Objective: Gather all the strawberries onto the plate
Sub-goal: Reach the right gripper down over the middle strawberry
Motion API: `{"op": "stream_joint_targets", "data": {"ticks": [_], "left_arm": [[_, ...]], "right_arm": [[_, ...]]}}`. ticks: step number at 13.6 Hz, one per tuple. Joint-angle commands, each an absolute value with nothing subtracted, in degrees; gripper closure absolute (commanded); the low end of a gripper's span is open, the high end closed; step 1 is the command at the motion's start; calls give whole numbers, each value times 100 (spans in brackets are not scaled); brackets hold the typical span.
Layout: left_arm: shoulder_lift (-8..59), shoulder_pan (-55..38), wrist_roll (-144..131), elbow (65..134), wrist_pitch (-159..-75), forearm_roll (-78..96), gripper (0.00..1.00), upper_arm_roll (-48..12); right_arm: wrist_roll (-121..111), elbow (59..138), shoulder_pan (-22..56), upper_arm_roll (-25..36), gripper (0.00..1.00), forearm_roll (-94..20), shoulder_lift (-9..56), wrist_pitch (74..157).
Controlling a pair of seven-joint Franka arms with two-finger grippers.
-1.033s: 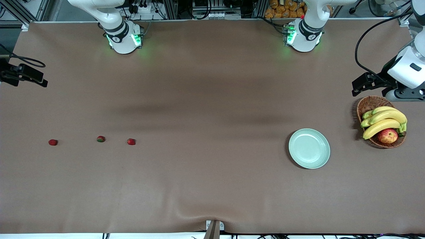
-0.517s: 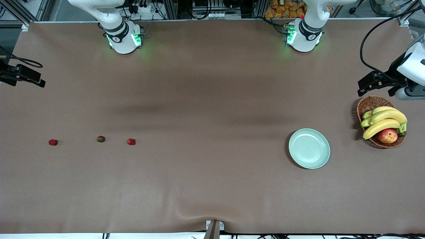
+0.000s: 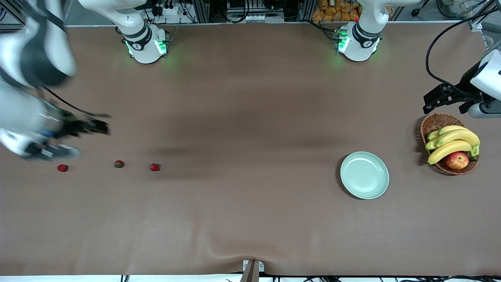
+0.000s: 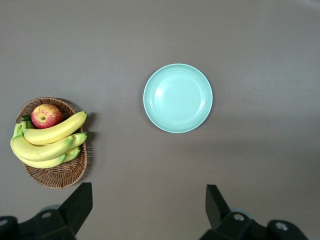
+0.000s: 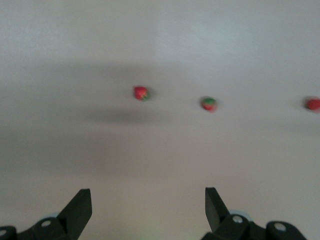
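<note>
Three small red strawberries lie in a row toward the right arm's end of the table: one (image 3: 62,168) outermost, one with a green cap (image 3: 119,164) in the middle, and one (image 3: 155,167) innermost. The right wrist view shows the same three berries (image 5: 141,93) (image 5: 209,103) (image 5: 313,104). My right gripper (image 3: 54,150) hangs open and empty over the table beside the outermost berry; its own view shows bare table between its fingertips (image 5: 147,210). The mint-green plate (image 3: 364,175) (image 4: 178,98) lies empty toward the left arm's end. My left gripper (image 3: 483,111) (image 4: 147,210) is open and empty above the table by the basket.
A brown wicker basket (image 3: 434,123) (image 4: 60,175) stands near the left arm's end, holding bananas (image 3: 450,143) (image 4: 47,140) and a red-yellow apple (image 3: 456,160) (image 4: 46,115). Brown table cover runs between the berries and the plate.
My right arm has swung fast from the table's end to a spot over the table by the outermost strawberry. The left arm drew slightly outward earlier and has since barely moved.
</note>
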State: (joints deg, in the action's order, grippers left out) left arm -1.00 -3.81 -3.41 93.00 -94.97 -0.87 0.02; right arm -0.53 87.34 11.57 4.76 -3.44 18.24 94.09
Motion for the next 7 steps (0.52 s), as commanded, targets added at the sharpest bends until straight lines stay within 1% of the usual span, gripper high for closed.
{"op": "stream_joint_targets", "data": {"ticks": [1,4,6,7], "left_arm": [[-70,-351,-316,9228,-9431,-44,0,-18],[-62,-343,-290,9246,-9422,-44,0,-18],[-62,-343,-264,9255,-9431,-44,0,-26],[-35,-351,-264,9264,-9431,-44,0,-26]], "right_arm": [[-35,8552,1529,519,0,-404,2520,9964],[-53,8552,1730,518,0,-396,3136,10606],[-114,8578,1837,510,0,-396,3531,11247],[-271,8622,1793,510,0,-396,3629,11354]]}}
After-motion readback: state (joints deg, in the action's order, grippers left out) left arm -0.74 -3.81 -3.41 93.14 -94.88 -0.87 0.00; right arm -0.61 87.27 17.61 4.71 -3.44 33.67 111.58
